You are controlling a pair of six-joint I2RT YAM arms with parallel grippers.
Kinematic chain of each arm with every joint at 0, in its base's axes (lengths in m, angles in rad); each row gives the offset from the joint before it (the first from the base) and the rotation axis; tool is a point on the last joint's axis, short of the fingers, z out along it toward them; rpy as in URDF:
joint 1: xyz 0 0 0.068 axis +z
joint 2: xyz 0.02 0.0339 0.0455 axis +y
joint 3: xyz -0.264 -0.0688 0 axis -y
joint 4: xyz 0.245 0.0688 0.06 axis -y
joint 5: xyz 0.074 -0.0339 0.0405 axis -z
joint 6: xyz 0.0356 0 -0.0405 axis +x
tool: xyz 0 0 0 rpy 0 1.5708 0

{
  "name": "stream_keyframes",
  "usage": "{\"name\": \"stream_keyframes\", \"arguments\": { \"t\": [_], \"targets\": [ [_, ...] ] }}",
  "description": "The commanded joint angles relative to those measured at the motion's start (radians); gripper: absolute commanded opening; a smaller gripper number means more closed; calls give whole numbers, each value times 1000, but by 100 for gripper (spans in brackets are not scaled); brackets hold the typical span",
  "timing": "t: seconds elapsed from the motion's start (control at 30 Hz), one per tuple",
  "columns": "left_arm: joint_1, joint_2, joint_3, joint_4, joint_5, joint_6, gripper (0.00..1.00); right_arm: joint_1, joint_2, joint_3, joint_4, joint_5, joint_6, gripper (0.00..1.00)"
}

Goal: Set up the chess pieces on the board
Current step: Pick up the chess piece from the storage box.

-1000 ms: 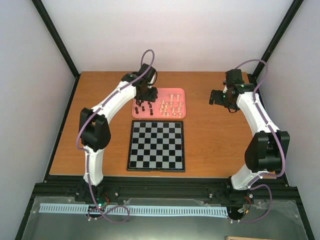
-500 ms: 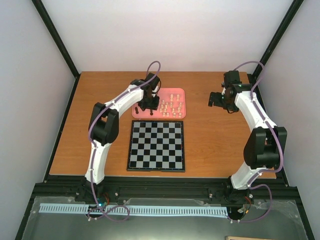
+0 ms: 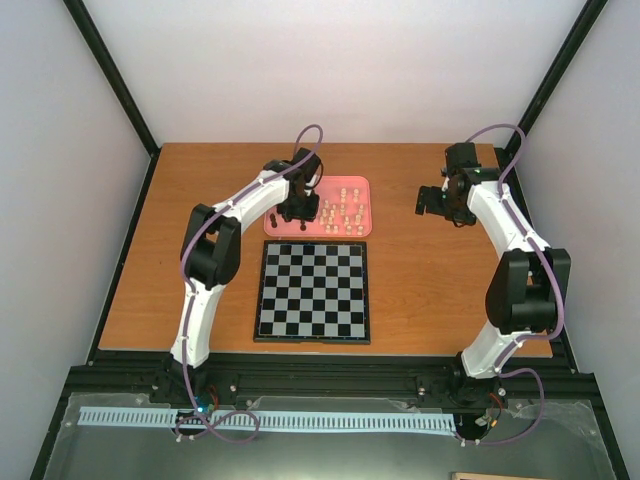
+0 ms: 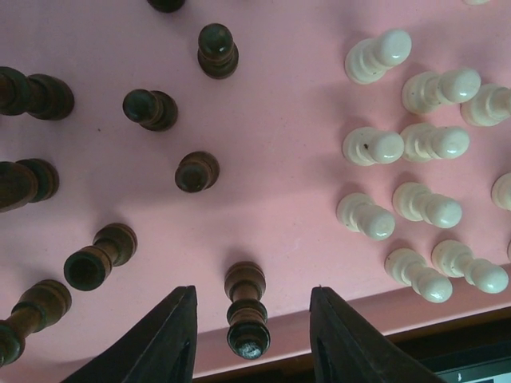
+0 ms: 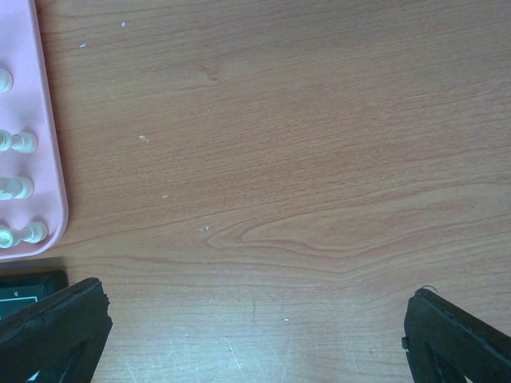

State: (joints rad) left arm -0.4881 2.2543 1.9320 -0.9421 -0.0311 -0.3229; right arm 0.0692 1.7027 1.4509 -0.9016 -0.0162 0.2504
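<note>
Fingers (image 4: 172,339) of the left hand (image 4: 251,297) stand moderately apart, flanking one dark brown turned chess piece (image 4: 246,313) without contact, near an edge of the pink rounded tray (image 4: 271,207). Other dark pieces (image 4: 196,171) stand to its left, pale cream pieces (image 4: 374,146) to its right. The black-and-silver chequered board (image 3: 313,292) lies just beside the tray. The right hand (image 5: 255,294) hangs wide open over the brown wooden table (image 5: 319,159).

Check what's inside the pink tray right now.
In the tray, dark pieces stand on the left half, cream pieces on the right. One dark piece sits untouched inside the open left pincer. From above, the left arm covers some dark pieces.
</note>
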Motion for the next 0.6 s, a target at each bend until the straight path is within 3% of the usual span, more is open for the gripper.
{"name": "stream_keyframes", "arguments": {
  "t": [0.0,0.57],
  "targets": [
    [2,30,53,-4,-21,-15,42,8,15,-10,-13,-11,-9,100],
    [2,83,112,-45,-63,-12,35,7,31,-1,-13,-17,-8,100]
  ]
}}
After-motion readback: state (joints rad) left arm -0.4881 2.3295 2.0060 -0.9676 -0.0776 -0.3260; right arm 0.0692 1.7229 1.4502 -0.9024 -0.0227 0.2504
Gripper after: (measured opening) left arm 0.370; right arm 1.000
